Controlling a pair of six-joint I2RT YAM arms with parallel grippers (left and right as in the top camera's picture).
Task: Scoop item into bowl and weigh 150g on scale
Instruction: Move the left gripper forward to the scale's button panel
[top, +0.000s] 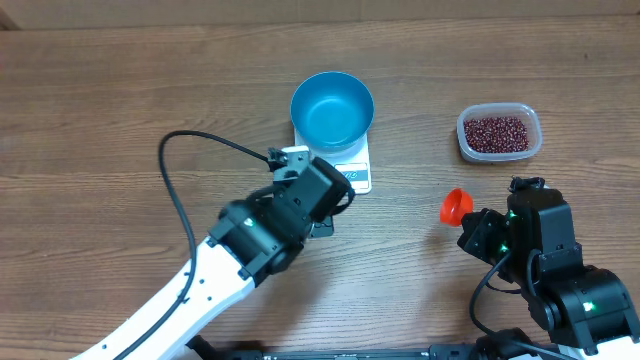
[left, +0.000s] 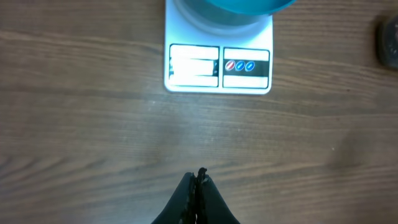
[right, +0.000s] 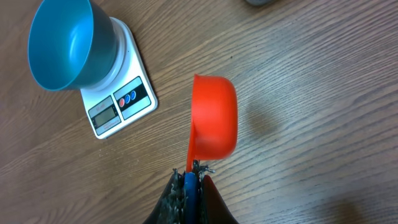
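Beans (top: 497, 131) are lying as a loose heap in the clear tub (top: 499, 132) toward the far right of the table (top: 100, 80), well apart from the blue bowl (top: 332, 108), which is sitting on the white scale (top: 352, 172) near the middle of the far edge and is showing no beans inside. Your right gripper (right: 191, 169) is pinching the handle of the orange scoop (right: 214, 115), fingers narrow around it, with the cup hanging over bare wood between the scale and the tub; no beans are showing in it. Your left gripper (left: 199, 177) is hovering on the near side of the scale's display edge, fingers pressed together and holding nothing. The step in hand appears to be the first scoop. You are advised to be carrying the scoop to the tub, tipping its mouth into the heap, pushing low through the beans and levelling it before lifting. You should be crossing to the bowl slowly and pouring from just above its rim. You should be keeping the left arm off the scale, since any touch would likely be spoiling the reading. The display is too small to read.
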